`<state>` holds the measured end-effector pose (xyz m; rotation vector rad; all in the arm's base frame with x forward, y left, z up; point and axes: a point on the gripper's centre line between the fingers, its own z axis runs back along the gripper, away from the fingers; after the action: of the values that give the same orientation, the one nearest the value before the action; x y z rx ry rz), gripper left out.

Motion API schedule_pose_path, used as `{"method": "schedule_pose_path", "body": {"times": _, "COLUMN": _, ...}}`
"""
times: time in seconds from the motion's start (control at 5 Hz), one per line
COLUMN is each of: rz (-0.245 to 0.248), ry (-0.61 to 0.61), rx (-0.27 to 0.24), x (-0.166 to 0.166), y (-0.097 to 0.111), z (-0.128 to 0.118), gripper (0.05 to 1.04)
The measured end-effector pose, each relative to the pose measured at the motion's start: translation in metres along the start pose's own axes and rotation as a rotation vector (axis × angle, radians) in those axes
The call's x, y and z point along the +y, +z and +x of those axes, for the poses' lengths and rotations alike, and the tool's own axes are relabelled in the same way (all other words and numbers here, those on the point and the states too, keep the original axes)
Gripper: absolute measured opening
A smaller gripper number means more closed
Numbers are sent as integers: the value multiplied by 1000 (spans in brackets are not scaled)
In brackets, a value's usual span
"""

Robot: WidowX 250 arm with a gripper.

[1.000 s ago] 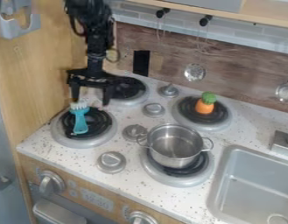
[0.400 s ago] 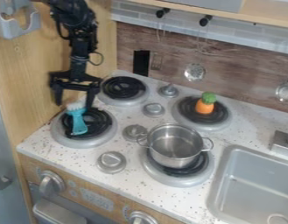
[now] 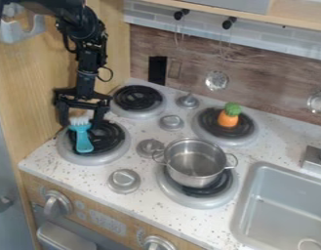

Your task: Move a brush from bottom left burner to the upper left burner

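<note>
Brush [image 3: 82, 138] farther left, between gripper's [image 3: 80, 124] spread fingers [image 3: 63, 116]

Turquoise brush [image 3: 83, 138], white bristles [image 3: 80, 120].

Counter [image 3: 267, 141]: speckled, stone-look, fairly smooth. Pot [image 3: 194, 177] toward its front edge: shiny metal, smooth. Brush [image 3: 83, 141] near its left edge: smooth plastic-looking handle, rough bristles. Sink [image 3: 280, 200] at its right: smooth grey, satin sheen. Back panel [image 3: 273, 83]: matt wood grain. Side panel [image 3: 32, 73]: pale wood, smooth.
</note>
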<state>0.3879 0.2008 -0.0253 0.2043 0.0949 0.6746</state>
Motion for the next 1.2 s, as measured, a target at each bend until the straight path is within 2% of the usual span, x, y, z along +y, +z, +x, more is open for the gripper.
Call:
{"method": "schedule_pose_path", "body": {"times": 0.2, "rz": 1, "ry": 15, "rx": -1, "x": 0, "y": 0, "z": 0, "gripper": 941}}
{"method": "schedule_pose_path", "body": {"times": 0.4, "rz": -8, "ry": 3, "rx": -20, "x": -2, "y": -3, "z": -2, "gripper": 688}}
{"method": "schedule_pose_path", "body": {"times": 0.6, "rz": -27, "ry": -70, "rx": -44, "x": -16, "y": 1, "z": -11, "gripper": 673}}
{"method": "schedule_pose_path", "body": {"times": 0.8, "rz": -76, "ry": -203, "rx": -109, "x": -44, "y": 18, "z": -25, "gripper": 672}}
{"method": "schedule_pose_path", "body": {"times": 1.0, "rz": -98, "ry": -343, "rx": -239, "x": -77, "y": 52, "z": -33, "gripper": 672}}
{"method": "schedule_pose_path", "body": {"times": 1.2, "rz": -111, "ry": -406, "rx": -341, "x": -86, "y": 58, "z": -25, "gripper": 672}}
